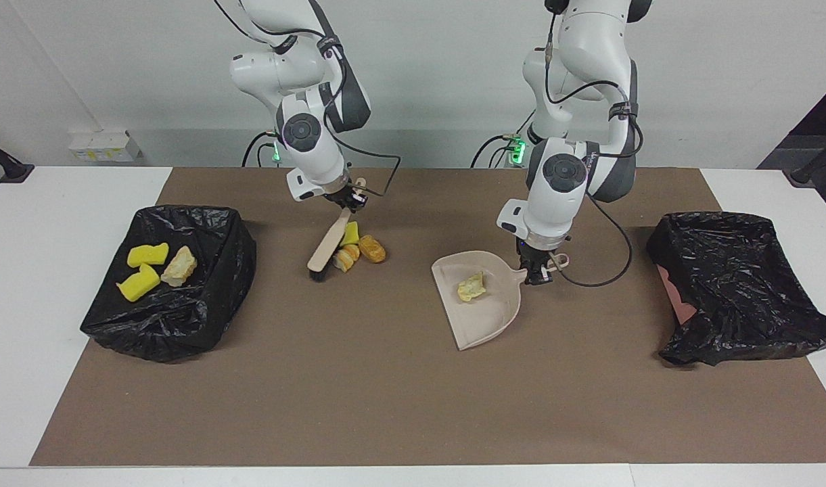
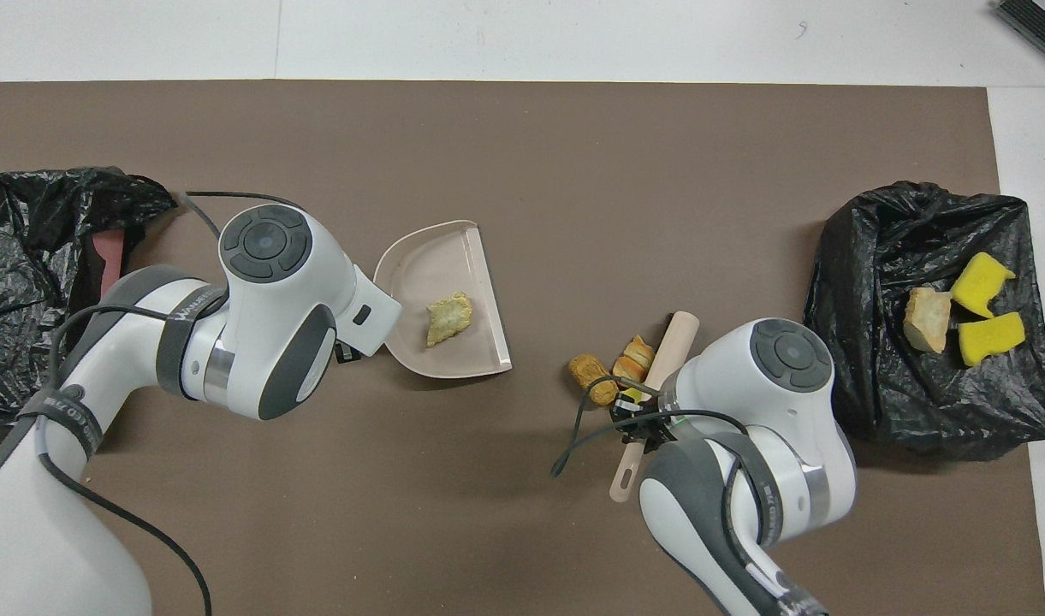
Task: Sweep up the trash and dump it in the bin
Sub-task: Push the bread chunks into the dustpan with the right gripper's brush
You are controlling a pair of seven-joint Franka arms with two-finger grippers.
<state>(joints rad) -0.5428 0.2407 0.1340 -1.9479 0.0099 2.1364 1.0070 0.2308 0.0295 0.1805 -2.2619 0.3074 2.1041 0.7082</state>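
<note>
My right gripper (image 1: 345,198) is shut on the handle of the beige hand brush (image 1: 328,245), whose black bristles rest on the mat. Three trash pieces are bunched against the brush, on the side toward the dustpan: a yellow sponge chunk (image 1: 349,233), a bread piece (image 1: 347,258) and an orange-brown lump (image 1: 371,248) (image 2: 590,377). My left gripper (image 1: 538,272) is shut on the handle of the beige dustpan (image 1: 487,321) (image 2: 419,265), which lies flat and holds a pale-yellow lump (image 1: 471,287) (image 2: 449,316). The black-lined bin (image 1: 182,318) (image 2: 856,282) holds two yellow sponges and a tan lump.
A second black-bagged bin (image 1: 737,284) (image 2: 26,257) sits at the left arm's end of the table. A brown mat (image 1: 358,392) covers the table's middle, and a cable hangs from each wrist.
</note>
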